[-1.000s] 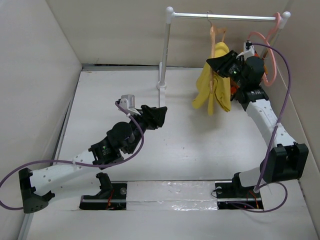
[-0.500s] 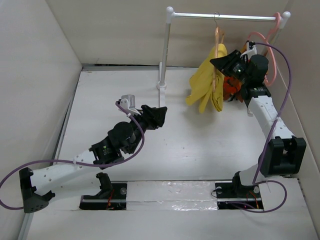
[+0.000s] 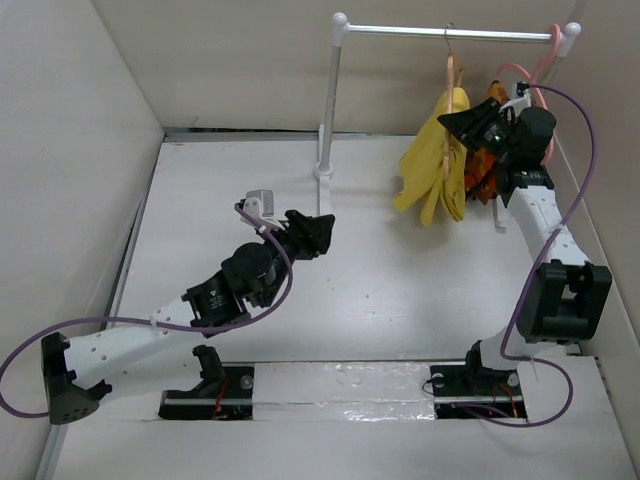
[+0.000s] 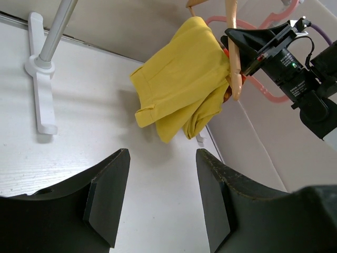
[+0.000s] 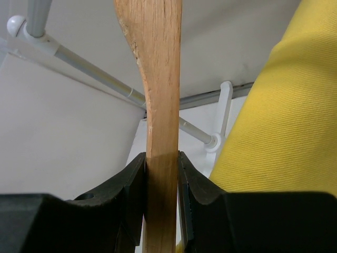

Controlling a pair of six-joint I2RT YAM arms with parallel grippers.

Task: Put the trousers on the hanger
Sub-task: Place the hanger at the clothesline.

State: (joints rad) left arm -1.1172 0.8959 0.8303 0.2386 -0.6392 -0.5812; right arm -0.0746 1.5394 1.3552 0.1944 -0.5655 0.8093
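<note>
The yellow trousers (image 3: 432, 170) hang draped over the tan wooden hanger (image 3: 452, 82), whose metal hook sits on the rack's rail (image 3: 455, 33). My right gripper (image 3: 462, 122) is shut on the hanger's wooden arm (image 5: 161, 105), with the trousers (image 5: 284, 132) right beside it. In the left wrist view the trousers (image 4: 176, 84) and hanger (image 4: 233, 47) show far ahead. My left gripper (image 3: 322, 230) is open and empty, high over the table's middle, far from the rack; its fingers (image 4: 108, 195) frame bare table.
A white clothes rack with an upright pole (image 3: 330, 100) and a foot (image 4: 42, 95) stands at the back. A pink plastic hanger (image 3: 530, 75) with an orange-red garment (image 3: 488, 165) hangs at the rail's right end, behind my right gripper. White walls enclose the table.
My right gripper has moved right along the rail, carrying the hanger and trousers toward the pink hanger. The left arm has hardly moved.
</note>
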